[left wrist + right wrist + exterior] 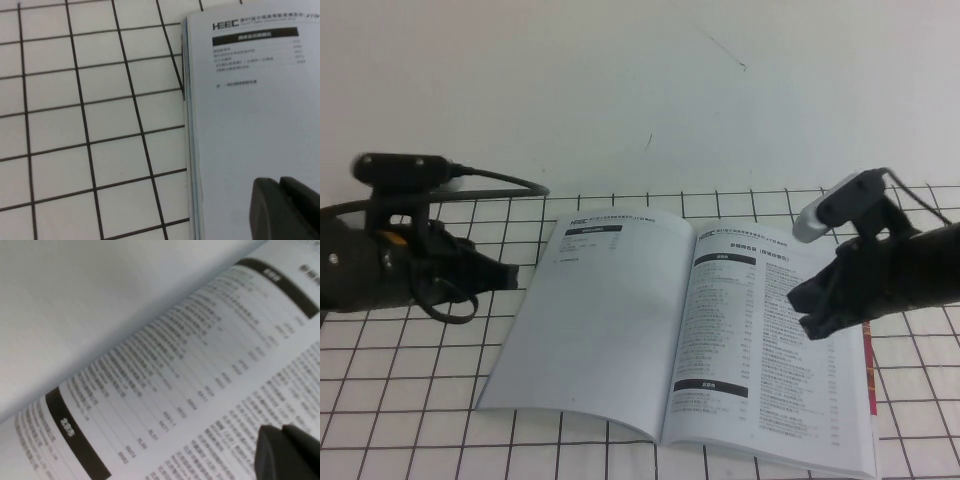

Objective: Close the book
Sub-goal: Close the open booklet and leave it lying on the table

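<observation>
High view has the book (pixel 620 320) lying open and flat on the gridded table (pixel 410 400), spine running roughly away from the robot. The mostly blank page is on the left and the text-heavy one on the right.

The left gripper (pixel 512 276) comes in low and nearly level from the left, tip right at the left page's outer edge. Its fingers look pressed together with nothing between them. The right gripper (pixel 812 318) angles down from the right and hangs over the outer half of the right page, fingers also together and empty. Can't tell if either one actually touches paper.

There's bare grid left of the book and behind it. A thin red strip shows along the right page's outer edge.
</observation>
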`<state>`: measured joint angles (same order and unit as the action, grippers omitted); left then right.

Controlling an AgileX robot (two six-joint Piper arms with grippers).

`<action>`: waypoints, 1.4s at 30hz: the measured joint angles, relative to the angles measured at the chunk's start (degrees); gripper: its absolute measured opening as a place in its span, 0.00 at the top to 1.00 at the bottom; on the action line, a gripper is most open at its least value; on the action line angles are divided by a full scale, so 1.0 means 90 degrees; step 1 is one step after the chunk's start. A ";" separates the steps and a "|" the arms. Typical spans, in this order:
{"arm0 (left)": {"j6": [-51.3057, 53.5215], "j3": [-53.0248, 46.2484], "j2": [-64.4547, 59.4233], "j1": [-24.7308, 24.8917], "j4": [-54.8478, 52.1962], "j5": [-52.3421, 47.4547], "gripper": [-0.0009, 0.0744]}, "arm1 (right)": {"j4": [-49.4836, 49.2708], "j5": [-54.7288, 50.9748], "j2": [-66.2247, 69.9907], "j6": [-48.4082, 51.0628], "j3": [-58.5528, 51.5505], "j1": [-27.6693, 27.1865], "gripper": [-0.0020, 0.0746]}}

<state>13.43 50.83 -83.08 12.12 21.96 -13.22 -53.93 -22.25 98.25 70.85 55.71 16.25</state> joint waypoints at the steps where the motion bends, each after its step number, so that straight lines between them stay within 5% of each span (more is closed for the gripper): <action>1: 0.0034 0.0092 -0.0238 0.0002 0.0000 -0.0015 0.99 | 0.0000 0.0012 0.0190 0.0000 0.0048 0.0078 0.98; 17: -0.0207 0.1671 -0.3059 -0.0115 -0.0024 -0.0158 0.99 | -0.0011 0.0044 0.1454 0.0000 0.0234 0.0201 0.98; 27: -0.0279 0.1927 -0.3440 -0.0164 -0.0037 -0.0344 0.99 | -0.0064 0.0044 0.1466 0.0000 0.0234 0.0201 0.98; 42: 0.0112 0.2233 -0.2838 0.1040 0.0350 -0.1657 0.99 | -0.0241 0.0044 0.1466 -0.0057 0.0234 0.0201 0.98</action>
<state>14.44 70.93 -108.62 21.48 25.12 -28.13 -56.10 -21.86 111.45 70.34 57.81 18.07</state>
